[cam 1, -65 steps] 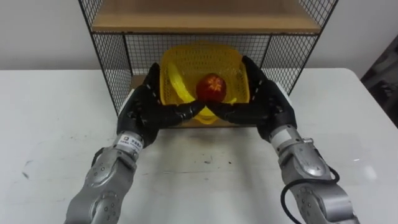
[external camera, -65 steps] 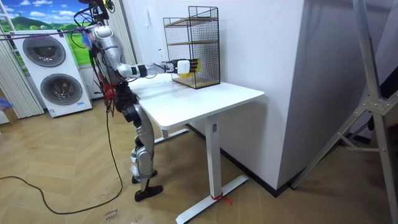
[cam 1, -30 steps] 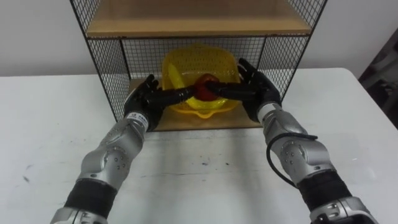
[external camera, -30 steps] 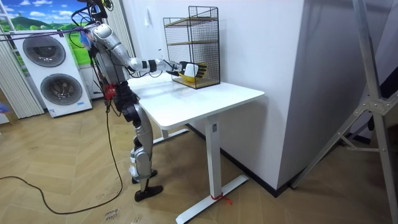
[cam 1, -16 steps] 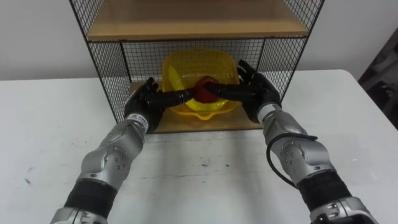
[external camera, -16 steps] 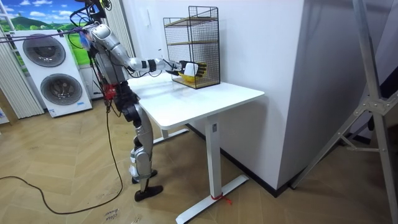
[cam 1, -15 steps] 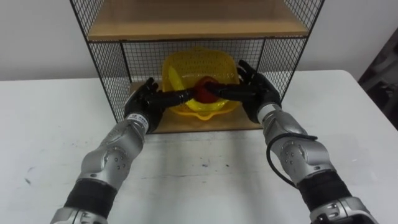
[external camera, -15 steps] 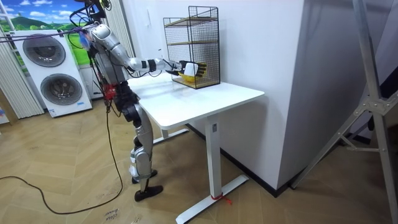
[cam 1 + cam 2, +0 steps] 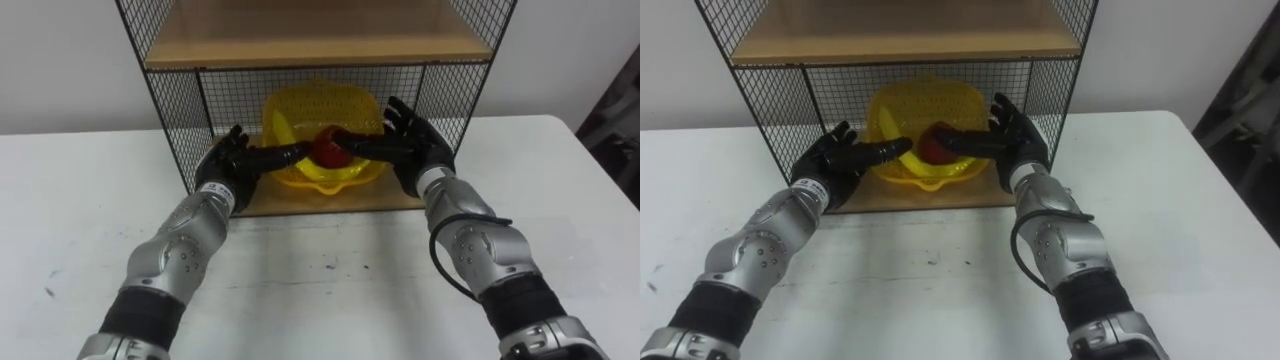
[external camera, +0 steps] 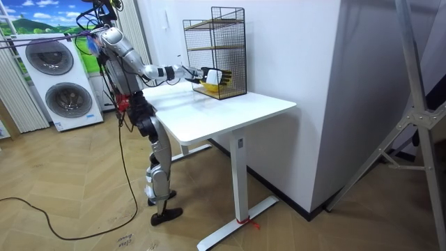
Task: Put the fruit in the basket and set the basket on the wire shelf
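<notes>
Left eye view: the left robot hand (image 9: 228,163) is at 8 o'clock of the yellow basket (image 9: 325,105). Its fingers are straight and apart, with the thumb reaching over the basket. The basket sits in the bottom bay of the wire shelf (image 9: 180,110), above the wooden board. It holds a banana (image 9: 283,133) at its 10 o'clock and a red fruit (image 9: 327,152) at front centre. The right robot hand (image 9: 418,148), at the basket's 3 o'clock, is also spread, its thumb reaching over the rim to the red fruit. The shelf stands at 12 o'clock on the white counter (image 9: 330,280). In the room view the robot stands at the counter's edge, both arms stretched to the shelf.
</notes>
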### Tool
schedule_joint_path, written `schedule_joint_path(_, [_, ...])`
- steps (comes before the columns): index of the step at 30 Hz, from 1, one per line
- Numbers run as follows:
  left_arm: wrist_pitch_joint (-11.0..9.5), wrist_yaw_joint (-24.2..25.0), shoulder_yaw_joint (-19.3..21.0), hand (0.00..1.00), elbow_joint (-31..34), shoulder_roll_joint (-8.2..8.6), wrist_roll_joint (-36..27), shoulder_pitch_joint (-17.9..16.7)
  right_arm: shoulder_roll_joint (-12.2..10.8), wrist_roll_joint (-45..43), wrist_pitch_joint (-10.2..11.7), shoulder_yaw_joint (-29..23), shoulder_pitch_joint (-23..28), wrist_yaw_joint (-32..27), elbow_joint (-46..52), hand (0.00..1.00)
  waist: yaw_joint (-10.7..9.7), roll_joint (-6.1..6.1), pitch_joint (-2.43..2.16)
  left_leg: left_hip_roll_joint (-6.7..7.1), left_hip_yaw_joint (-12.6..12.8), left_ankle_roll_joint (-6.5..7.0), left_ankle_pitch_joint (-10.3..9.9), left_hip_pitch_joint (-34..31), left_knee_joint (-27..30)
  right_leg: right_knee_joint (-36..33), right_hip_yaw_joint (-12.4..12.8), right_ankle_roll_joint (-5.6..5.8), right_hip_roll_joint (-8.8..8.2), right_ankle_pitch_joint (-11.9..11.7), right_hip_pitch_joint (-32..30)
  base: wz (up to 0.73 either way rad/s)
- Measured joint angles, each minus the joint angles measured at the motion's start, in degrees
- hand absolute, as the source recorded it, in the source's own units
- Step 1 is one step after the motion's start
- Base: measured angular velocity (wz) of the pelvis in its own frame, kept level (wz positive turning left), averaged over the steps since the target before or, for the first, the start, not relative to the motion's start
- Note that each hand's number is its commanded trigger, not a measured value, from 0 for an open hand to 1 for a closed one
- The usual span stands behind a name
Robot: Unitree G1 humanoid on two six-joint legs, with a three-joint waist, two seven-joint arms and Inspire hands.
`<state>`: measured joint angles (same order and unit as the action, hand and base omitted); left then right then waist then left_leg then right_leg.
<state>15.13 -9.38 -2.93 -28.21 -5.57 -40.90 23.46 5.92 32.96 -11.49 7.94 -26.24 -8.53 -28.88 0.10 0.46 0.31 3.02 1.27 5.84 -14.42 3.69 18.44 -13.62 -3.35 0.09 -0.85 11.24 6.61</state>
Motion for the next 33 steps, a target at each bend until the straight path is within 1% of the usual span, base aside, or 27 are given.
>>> schedule_joint_path(2, [0.20,0.01,2.85,0.00,0.67,0.00,1.26,0.00,0.11,-1.75,0.00,-1.62,0.00,-0.01,0.95,0.00,-0.01,0.25,-0.27,-0.05,0.11,0.00,0.00,-0.24,-0.08,-0.01,0.20,-0.01,0.08,-0.08,-0.38,-0.04])
schedule_joint_path(3, [0.27,0.00,3.31,0.00,0.91,-0.03,1.61,0.00,0.14,-1.97,0.00,-2.01,0.00,-0.01,1.16,0.00,0.00,0.33,-0.37,-0.06,0.12,0.00,0.00,-0.29,-0.13,-0.01,0.21,-0.01,0.08,-0.11,-0.48,-0.03])
schedule_joint_path(4, [0.44,-0.01,4.14,0.00,1.66,-0.13,1.98,0.00,0.31,-2.11,0.00,-2.37,0.00,0.41,1.66,0.00,0.05,0.61,-0.62,-0.06,0.13,0.00,0.00,-0.33,-0.20,0.00,0.19,0.01,0.08,-0.16,-0.57,0.00])
schedule_joint_path(5, [0.74,0.01,4.06,0.00,2.37,-0.12,2.39,0.00,0.31,-2.32,-0.01,-2.37,0.01,0.57,2.09,0.00,0.06,0.79,-0.78,-0.06,0.10,0.00,0.00,-0.20,-0.22,0.01,0.19,0.01,0.08,-0.16,-0.42,0.00])
schedule_joint_path(7, [0.93,0.00,4.14,0.00,3.38,-0.14,3.08,0.00,0.39,-2.72,-0.02,-2.47,0.04,0.77,2.85,0.00,0.02,0.82,-0.79,-0.08,0.05,-0.01,0.00,0.05,-0.23,0.11,0.15,0.01,0.11,-0.16,-0.07,0.00])
schedule_joint_path(10, [0.92,0.03,4.71,0.00,4.08,-0.15,3.11,0.00,1.11,-4.03,-0.01,-2.61,0.04,1.95,3.40,0.00,0.00,0.81,-0.79,-0.09,0.04,-0.04,0.02,0.14,-0.23,0.13,0.16,0.01,0.12,-0.16,0.06,0.00])
schedule_joint_path(18, [0.92,0.20,4.75,0.00,4.10,-0.14,3.07,0.00,1.22,-4.59,-0.01,-2.61,0.05,2.58,3.41,0.00,-0.02,0.67,-0.70,-0.09,-0.03,-0.09,0.05,0.18,-0.44,0.09,0.12,-0.01,0.12,-0.17,0.12,0.00])
schedule_joint_path(21, [0.91,0.45,4.73,0.00,4.38,-0.17,3.58,-0.02,1.34,-6.81,-0.01,-2.60,0.32,3.22,4.01,0.00,0.03,0.51,-0.60,-0.11,-0.08,-0.14,0.09,0.22,-0.96,0.08,0.06,-0.04,0.17,-0.19,0.10,0.00])
schedule_joint_path(23, [0.90,1.10,4.72,0.00,6.56,-0.18,5.65,-0.17,1.38,-8.88,-0.01,-2.55,2.04,3.67,7.61,0.00,0.14,0.20,-0.39,-0.18,-0.08,-0.16,0.08,0.18,-1.09,0.08,-0.02,-0.05,0.22,-0.20,0.03,0.00])
schedule_joint_path(25, [0.71,1.54,4.46,0.00,8.24,-0.19,5.64,-0.26,1.39,-9.41,0.00,-2.50,3.07,4.02,9.63,0.00,0.16,0.05,-0.29,-0.18,-0.06,-0.16,0.08,0.30,-1.11,0.08,-0.02,-0.05,0.23,-0.20,0.04,0.00])
schedule_joint_path(28, [-0.18,2.71,3.78,0.00,9.31,-0.17,5.64,-0.53,1.37,-10.84,0.08,-2.43,4.24,4.50,10.32,0.00,0.13,-0.53,0.09,-0.18,-0.04,-0.16,0.08,0.54,-1.11,0.12,-0.14,-0.05,0.21,-0.20,0.21,0.00])
schedule_joint_path(30, [-0.19,2.74,3.57,0.00,9.74,-0.14,6.38,-1.33,1.37,-11.23,0.08,-2.44,5.97,4.61,11.34,0.00,0.13,-0.63,0.14,-0.17,0.02,-0.16,0.08,0.58,-1.23,0.15,0.05,-0.05,0.23,-0.20,0.17,-0.02])
schedule_joint_path(33, [-0.56,2.68,3.30,0.00,11.36,-0.13,7.92,-3.57,1.47,-12.13,0.19,-2.43,8.69,5.30,12.75,0.00,-0.11,-0.63,0.13,-0.17,0.01,-0.16,0.08,0.63,-1.49,0.13,0.07,-0.05,0.24,-0.20,0.15,0.00])
